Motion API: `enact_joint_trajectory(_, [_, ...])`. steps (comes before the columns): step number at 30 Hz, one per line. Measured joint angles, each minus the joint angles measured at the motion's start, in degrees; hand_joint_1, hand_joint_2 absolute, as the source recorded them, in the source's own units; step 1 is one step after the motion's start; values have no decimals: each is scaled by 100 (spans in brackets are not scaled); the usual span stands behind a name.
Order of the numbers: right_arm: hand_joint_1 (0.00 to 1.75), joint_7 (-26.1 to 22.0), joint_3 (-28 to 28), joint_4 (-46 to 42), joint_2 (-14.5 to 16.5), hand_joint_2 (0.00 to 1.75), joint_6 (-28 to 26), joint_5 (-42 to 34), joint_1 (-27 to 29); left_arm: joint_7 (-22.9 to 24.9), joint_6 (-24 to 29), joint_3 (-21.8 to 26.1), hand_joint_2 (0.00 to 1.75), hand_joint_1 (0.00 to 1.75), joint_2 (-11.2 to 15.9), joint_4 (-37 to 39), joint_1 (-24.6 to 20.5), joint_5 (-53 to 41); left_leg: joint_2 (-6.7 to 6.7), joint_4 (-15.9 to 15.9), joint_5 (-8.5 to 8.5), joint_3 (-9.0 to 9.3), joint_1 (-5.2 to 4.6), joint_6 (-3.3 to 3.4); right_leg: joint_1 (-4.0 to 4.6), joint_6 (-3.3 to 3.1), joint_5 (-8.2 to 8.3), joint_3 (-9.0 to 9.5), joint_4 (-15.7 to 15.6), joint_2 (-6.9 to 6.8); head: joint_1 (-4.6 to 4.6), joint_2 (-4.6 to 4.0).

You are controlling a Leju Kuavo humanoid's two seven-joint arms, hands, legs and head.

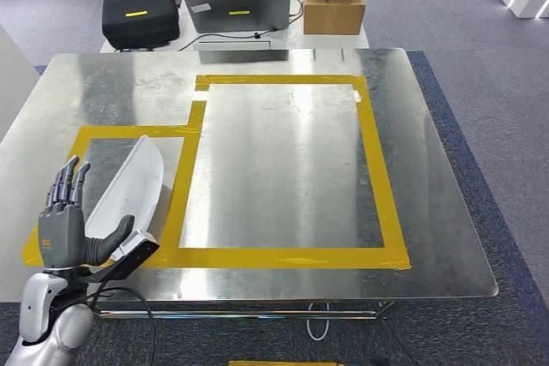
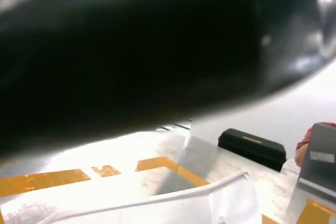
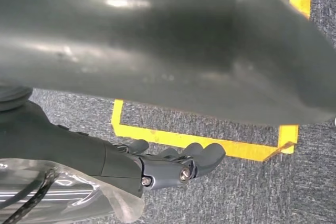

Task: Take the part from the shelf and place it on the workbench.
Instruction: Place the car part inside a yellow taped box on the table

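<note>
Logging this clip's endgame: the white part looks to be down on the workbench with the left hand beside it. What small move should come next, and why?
Probably draw the left hand back toward the robot, away from the white part. The part lies inside the smaller yellow-taped box on the workbench, so it looks placed. The hand's fingers are spread and upright, the thumb near the part's near end; whether it touches is unclear.

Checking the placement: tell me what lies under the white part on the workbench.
The white part lies on the metal workbench, inside the small yellow tape outline. Its near end is covered by the left hand, so what lies under that end cannot be seen.
</note>
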Motion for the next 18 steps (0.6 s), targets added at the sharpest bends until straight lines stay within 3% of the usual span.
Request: enact_joint_trajectory(18, [0,-23,-68,0,-1,0,3,14,0,-109,36,-21,0,0,-2,-287,48,127,0,0,0,0,0,0,0,0,0,0,0,0,1,1])
